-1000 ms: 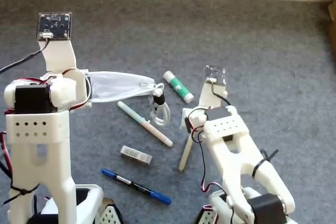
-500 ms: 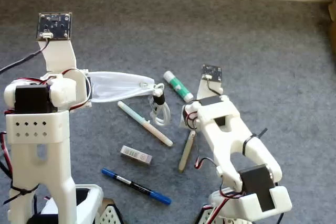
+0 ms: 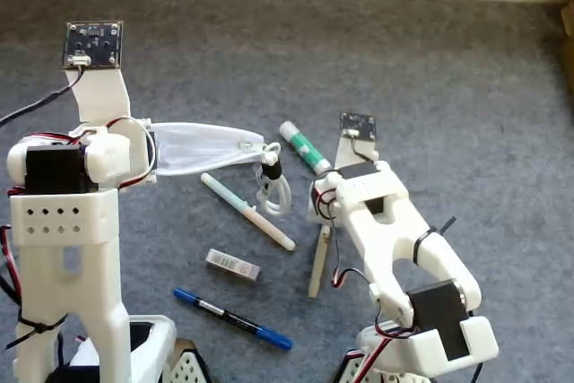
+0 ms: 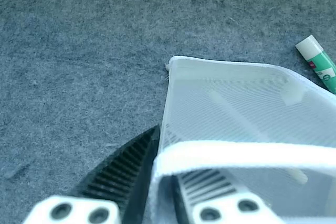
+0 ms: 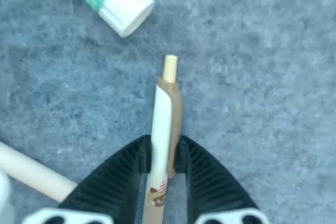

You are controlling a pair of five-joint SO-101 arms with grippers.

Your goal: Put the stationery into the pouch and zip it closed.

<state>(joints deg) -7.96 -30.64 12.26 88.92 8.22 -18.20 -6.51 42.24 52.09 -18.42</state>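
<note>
Mesh pouch (image 3: 202, 147): white, one end clamped in the left gripper (image 4: 165, 156), stretching sideways toward the glue stick (image 3: 305, 148). Contents cannot be made out.
Beige pen (image 5: 161, 106): pinched at the clip by the right gripper (image 5: 163, 148), its button end near the glue stick's white cap.
Right arm: bent low over the grey carpet (image 3: 448, 87), wrist pointing down.
Loose on the carpet between the arms: pastel pen (image 3: 247, 211), eraser (image 3: 232, 264), blue pen (image 3: 231, 317).
</note>
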